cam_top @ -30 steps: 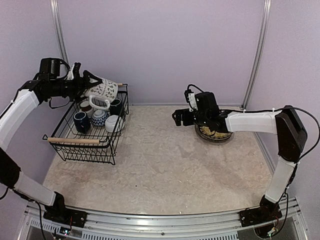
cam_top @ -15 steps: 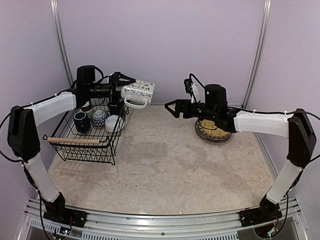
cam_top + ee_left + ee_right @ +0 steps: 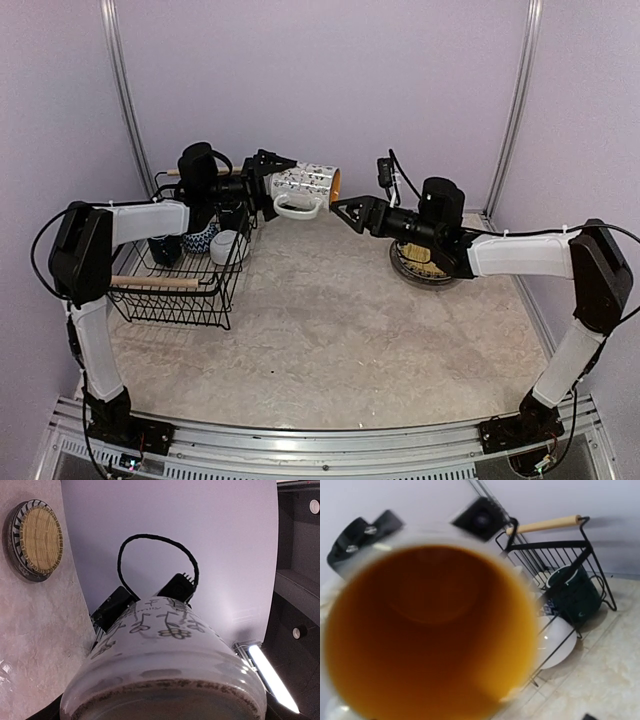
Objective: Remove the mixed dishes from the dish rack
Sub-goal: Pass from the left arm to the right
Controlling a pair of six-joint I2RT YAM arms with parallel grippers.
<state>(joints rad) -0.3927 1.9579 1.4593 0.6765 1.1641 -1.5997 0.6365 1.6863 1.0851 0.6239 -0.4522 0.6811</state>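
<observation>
My left gripper (image 3: 272, 186) is shut on the white orange-lined mug (image 3: 308, 185) and holds it sideways in the air, right of the dish rack (image 3: 175, 292), mouth facing right. My right gripper (image 3: 347, 212) is open just beyond the mug's mouth, not touching it that I can tell. In the left wrist view the mug's patterned wall (image 3: 165, 660) fills the lower half. In the right wrist view its orange inside (image 3: 430, 630) fills the left two-thirds of the frame and hides my own fingers. The striped plate with the woven plate (image 3: 425, 262) lies under the right arm.
The rack still holds a patterned cup (image 3: 200, 238), a white bowl (image 3: 226, 246) and a dark mug (image 3: 572, 592). Its wooden handle (image 3: 150, 283) runs along the near side. The back wall is close behind both grippers.
My left arm has swung the mug rightward from above the rack toward the table's middle. My right gripper has risen and moved left up to the mug's mouth.
</observation>
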